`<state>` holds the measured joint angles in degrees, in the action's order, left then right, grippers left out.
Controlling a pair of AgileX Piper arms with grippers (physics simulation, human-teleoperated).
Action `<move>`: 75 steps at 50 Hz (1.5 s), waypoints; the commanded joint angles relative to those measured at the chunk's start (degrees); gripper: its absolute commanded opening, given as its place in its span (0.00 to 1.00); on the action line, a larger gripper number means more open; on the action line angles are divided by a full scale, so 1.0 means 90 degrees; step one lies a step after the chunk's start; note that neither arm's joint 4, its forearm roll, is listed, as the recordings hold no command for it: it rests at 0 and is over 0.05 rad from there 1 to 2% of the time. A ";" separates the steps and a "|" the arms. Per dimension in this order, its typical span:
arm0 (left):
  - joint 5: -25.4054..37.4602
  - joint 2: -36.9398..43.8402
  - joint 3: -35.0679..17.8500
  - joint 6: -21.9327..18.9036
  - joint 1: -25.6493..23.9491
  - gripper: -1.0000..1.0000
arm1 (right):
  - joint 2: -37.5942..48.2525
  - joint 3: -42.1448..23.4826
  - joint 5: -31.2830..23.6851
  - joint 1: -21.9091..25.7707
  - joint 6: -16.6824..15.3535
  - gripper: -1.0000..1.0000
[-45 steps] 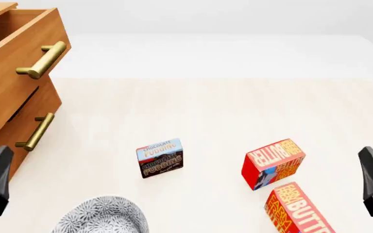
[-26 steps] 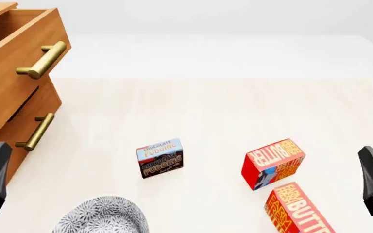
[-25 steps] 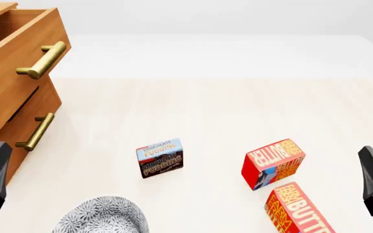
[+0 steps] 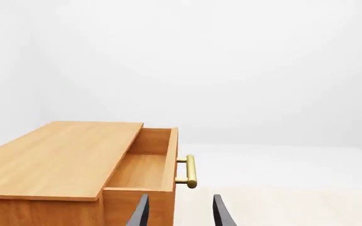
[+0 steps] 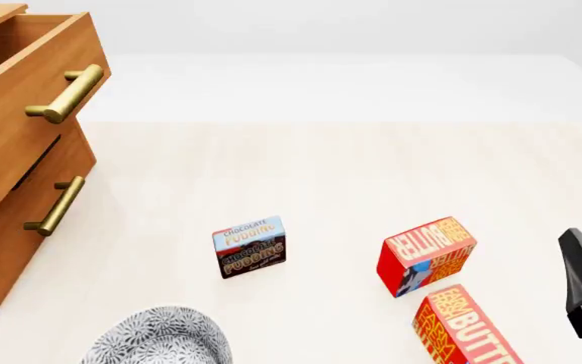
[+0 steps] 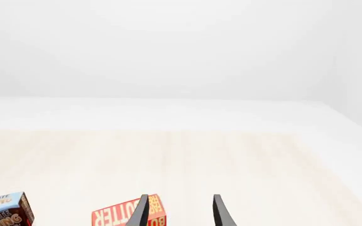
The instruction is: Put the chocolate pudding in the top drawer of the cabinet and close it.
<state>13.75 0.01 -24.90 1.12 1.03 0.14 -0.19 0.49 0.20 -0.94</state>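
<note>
The chocolate pudding stands on the table's near middle, a small box with a light blue top band and brown front; it also shows in the right wrist view. The cabinet stands at the far left, its top drawer pulled out and its inside bare. My left gripper is open, facing the drawer's front and brass handle; the front view does not show it. My right gripper is open at the right edge, well right of the pudding.
Two red-and-yellow butter boxes lie at the near right, one in front of the other, close to my right gripper. A grey patterned bowl sits at the front edge. The lower drawer, with its own brass handle, is shut.
My left gripper has slipped out of the front view at the lower left. The right gripper, pudding and butter boxes have not moved.
</note>
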 commanded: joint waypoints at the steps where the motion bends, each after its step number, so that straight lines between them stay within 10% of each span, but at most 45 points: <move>1: 0.0879 -0.0001 -0.1332 0.0163 0.0049 1.00 | -0.0005 0.0005 0.0002 0.0000 -0.0002 1.00; 75: 0.2864 0.1850 -0.4379 -0.0894 -0.0183 1.00 | -0.0006 0.0001 -0.0004 0.0001 -0.0002 1.00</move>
<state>37.24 13.51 -61.99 -4.01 -0.87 0.09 -0.18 0.47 0.21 -0.97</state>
